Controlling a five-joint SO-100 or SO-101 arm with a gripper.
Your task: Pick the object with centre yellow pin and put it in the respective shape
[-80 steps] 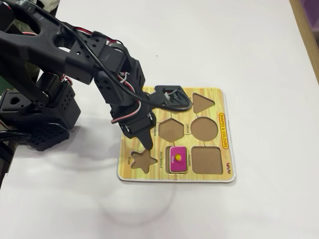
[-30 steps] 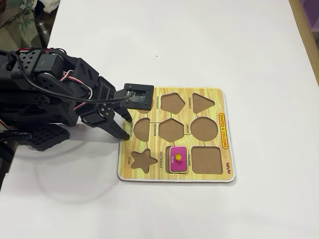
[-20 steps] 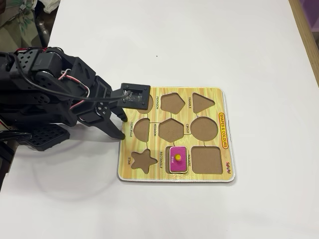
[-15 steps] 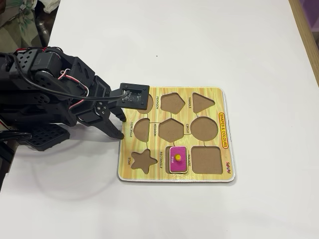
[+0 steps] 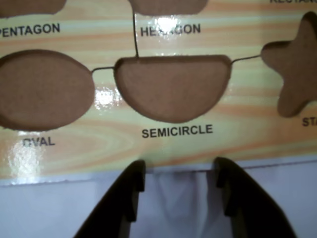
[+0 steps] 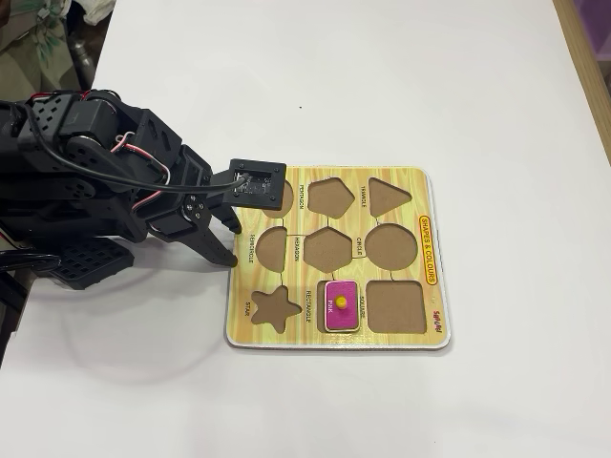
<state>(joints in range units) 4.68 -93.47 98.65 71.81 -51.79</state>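
Note:
The object with centre yellow pin [image 6: 341, 305], a pink rectangular piece, sits askew over the respective shape, the board's cutout labelled RECTANGLE, not fully seated, with a gap at its left. The yellow wood-grain board [image 6: 412, 181] rests on the white table. In the fixed view my gripper [image 6: 233, 243] hangs low at the board's left edge, well left of the pink piece. It is open with nothing between its fingers. In the wrist view the gripper [image 5: 179, 166] is over bare table just short of the board [image 5: 198, 148], facing the semicircle cutout [image 5: 172, 87]. The pink piece is outside that view.
Empty cutouts surround the piece: a star [image 6: 274, 307] to its left and a square [image 6: 395, 305] to its right. The oval cutout [image 5: 42, 89] lies beside the semicircle. The arm's black base [image 6: 86, 260] stands at the left. A wooden edge [image 6: 587, 57] runs along the far right.
Since the earliest frame the arm has drawn back to the left, off the board, and lowered. Over the last half second nothing has visibly moved. The pink piece has stayed askew over its cutout.

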